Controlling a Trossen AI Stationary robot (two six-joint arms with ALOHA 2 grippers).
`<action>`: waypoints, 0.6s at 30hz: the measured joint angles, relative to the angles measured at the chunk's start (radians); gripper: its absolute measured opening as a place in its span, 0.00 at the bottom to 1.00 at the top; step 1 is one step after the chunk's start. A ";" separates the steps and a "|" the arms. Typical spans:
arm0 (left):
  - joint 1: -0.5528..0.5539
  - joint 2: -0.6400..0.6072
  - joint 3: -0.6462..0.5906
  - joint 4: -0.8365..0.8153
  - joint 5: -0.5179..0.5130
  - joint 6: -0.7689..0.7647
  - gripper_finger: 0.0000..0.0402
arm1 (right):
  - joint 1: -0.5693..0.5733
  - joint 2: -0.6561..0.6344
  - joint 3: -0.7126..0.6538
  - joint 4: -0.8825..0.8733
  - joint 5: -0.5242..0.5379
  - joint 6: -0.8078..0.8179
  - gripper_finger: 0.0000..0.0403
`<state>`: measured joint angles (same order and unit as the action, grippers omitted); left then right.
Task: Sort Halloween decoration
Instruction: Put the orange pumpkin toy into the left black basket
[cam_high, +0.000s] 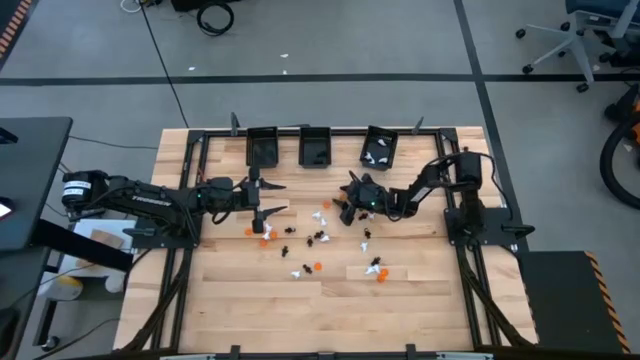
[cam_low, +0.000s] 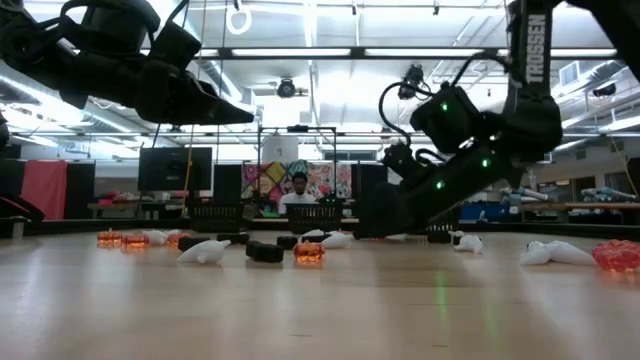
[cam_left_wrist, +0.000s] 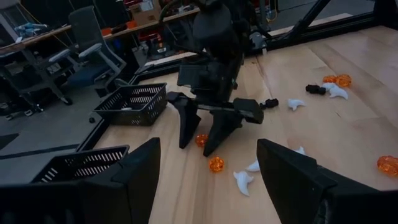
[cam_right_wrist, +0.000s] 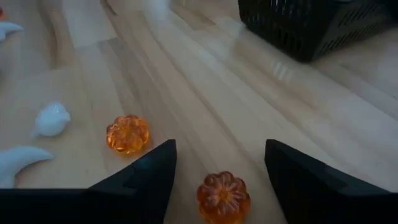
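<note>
Pumpkin (cam_right_wrist: 223, 197) between right end effector (cam_right_wrist: 219, 180) (open).

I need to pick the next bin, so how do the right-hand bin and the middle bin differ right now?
The right bin holds several white trinkets; the middle bin shows none I can make out. The right bin sits skewed to the table edge; the middle bin sits square. The right pincer, open, is nearer the right bin than the middle one. Both are small black rectangular bins at the table's far edge.
</note>
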<state>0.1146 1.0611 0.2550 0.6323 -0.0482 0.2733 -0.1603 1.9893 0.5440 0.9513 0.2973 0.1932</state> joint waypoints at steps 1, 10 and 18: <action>0.000 0.000 0.000 0.000 0.000 0.000 0.63 | 0.003 0.014 0.000 0.016 0.003 -0.004 0.61; 0.000 0.000 0.000 -0.005 0.000 0.003 0.63 | 0.021 0.019 -0.051 0.055 -0.007 -0.007 0.41; 0.000 0.000 0.000 0.000 0.000 0.003 0.63 | 0.020 0.019 -0.067 0.073 -0.029 -0.006 0.25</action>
<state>0.1146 1.0611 0.2550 0.6319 -0.0483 0.2768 -0.1407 2.0082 0.4771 1.0242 0.2681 0.1870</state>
